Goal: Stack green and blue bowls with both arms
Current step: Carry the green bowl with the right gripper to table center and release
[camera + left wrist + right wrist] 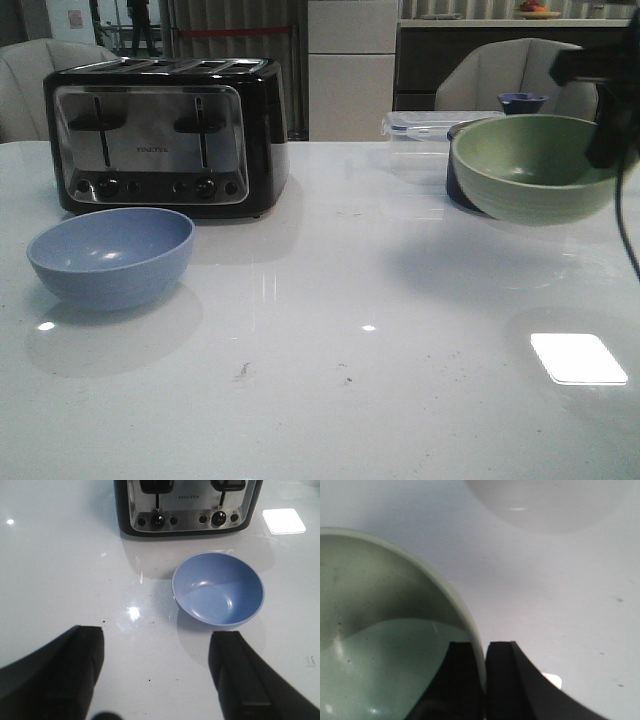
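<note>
Front view: green bowl (535,165) is seen lifted clear of the table (330,390) at the right side, tilted slightly, carried by the right gripper (612,120), which is only partly in frame; a shadow is cast on the surface below it. Blue bowl (111,255) is left resting on the table at front left, just before the toaster (165,132), well apart from the green one. A dark pot (462,175) and a clear lidded box (432,128) are noted just behind the green bowl; a swing during transfer could clip them. Left wrist view: left gripper (157,675) is held w/ jaws wide apart, nothing between them, blue bowl (218,588) near but untouched; an off-centre approach could shove it toward the toaster (187,505). Right wrist view: right gripper (481,680) jaws are pinched on the thin rim of the green bowl (385,630), one inside, one outside. Rim-only hold judged marginal: bowl could pivot or slip if moved fast.
</note>
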Robot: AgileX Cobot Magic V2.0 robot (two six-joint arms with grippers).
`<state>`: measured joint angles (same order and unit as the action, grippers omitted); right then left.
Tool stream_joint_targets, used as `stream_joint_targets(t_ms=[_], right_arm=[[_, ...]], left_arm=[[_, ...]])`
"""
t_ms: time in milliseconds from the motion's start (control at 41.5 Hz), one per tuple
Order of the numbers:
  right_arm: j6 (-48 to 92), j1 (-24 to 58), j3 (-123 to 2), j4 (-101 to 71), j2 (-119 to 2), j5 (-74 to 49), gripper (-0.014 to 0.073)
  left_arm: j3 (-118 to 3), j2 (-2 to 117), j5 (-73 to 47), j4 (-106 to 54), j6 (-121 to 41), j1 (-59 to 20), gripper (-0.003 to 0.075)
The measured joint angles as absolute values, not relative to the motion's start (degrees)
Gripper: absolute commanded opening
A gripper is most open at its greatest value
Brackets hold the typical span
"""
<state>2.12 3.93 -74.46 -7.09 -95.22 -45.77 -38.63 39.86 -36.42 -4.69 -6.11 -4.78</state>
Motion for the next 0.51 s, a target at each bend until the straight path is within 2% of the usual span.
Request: stream_joint_targets(t_ms=[313, 506], right_arm=[[2.4, 20.3, -74.5, -11.2, -97.9, -45.9, 0.0053], [2.4, 25.3, -74.5, -13.2, -103.1, -42.9, 0.0053]], left_arm=[[-38.6, 39.9, -36.4, -4.7, -6.1, -4.8, 0.0507], [-38.6, 39.9, -36.5, -4.7, -6.1, -4.8, 0.0507]])
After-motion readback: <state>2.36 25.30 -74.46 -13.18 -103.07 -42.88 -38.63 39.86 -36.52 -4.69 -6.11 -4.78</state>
